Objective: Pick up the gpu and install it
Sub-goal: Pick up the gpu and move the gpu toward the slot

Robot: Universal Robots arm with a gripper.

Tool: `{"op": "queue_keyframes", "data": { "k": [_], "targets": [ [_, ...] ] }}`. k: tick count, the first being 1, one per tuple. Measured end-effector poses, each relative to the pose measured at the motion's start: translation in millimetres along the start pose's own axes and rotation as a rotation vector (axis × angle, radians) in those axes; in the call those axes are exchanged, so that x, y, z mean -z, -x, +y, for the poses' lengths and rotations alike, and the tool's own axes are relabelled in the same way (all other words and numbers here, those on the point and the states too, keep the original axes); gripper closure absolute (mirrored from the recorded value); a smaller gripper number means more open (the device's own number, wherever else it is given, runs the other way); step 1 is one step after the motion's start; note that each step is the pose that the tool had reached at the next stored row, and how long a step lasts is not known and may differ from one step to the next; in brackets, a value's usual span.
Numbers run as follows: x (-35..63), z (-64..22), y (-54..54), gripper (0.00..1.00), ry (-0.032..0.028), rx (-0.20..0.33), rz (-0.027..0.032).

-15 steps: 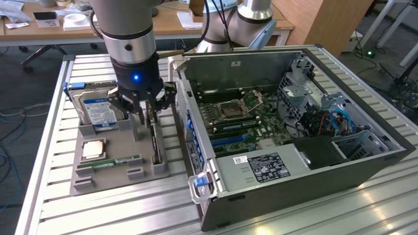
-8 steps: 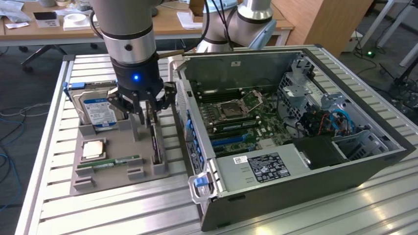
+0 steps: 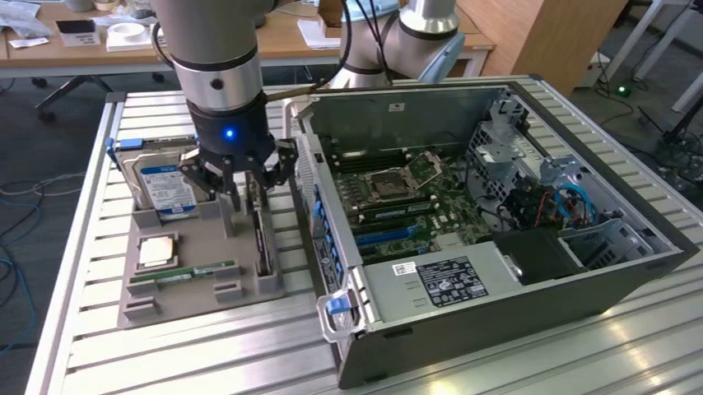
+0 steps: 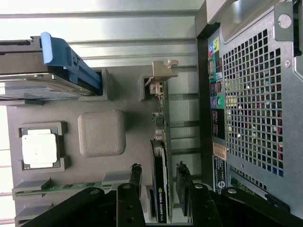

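Your jaws stand apart astride the gpu [image 4: 162, 189] — close off-centre and it may twist in the grey holder [image 4: 102, 135] and slip.

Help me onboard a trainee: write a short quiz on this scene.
1. True or false: the thin dark gpu card with a silvery bracket stands on edge in the grey plastic holder tray.
2. The black gripper is: A) open astride the gpu; B) shut on the hard drive; C) inside the case.
3. In the exterior view, on which side of the tray is the open metal computer case?
Key: 1 true; 2 A; 3 the exterior view's right.
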State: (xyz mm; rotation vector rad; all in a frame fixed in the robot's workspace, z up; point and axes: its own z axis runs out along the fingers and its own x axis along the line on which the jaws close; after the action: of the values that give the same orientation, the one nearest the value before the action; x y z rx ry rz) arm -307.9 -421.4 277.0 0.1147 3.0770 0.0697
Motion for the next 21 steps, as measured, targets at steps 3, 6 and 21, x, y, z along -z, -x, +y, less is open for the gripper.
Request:
{"op": "queue_keyframes", "data": {
  "k": [3,6,21],
  "targets": [
    [-3.2,-0.1,-0.2,0.57,-0.0001,0.0,0.0],
    [-3.5,0.0,1.0,0.57,-0.0009,0.0,0.0],
    [-13.3,-0.5,2.6,0.57,-0.0019,0.0,-0.0001]
  ]
}}
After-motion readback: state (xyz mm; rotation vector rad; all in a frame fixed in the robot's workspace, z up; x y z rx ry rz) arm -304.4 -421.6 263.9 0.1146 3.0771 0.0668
